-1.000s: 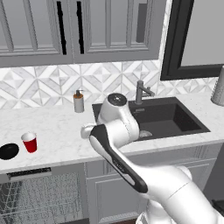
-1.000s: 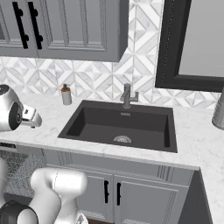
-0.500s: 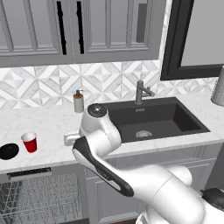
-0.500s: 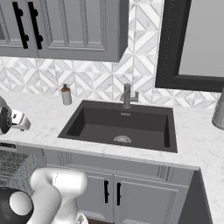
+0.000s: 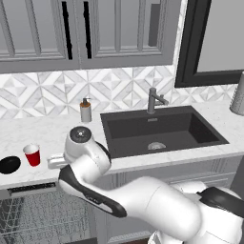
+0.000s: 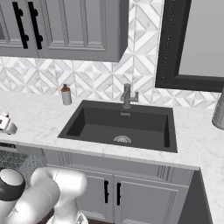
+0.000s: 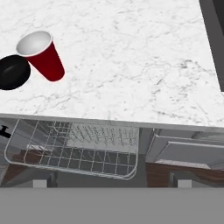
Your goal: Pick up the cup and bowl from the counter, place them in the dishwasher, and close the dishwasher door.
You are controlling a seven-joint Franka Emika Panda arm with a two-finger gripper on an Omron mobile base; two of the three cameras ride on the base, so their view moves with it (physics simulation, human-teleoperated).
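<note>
bare counter right of cup, bowl just off cup's left, soap dispenser well behind

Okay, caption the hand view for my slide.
Red cup and black bowl on marble counter above open dishwasher rack.

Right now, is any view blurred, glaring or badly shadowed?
Left base view: even light, slightly soft, the cup and bowl readable. Right base view: flat light, no glare on the counter. Hand view: sharp, with no shadow beside the cup.
</note>
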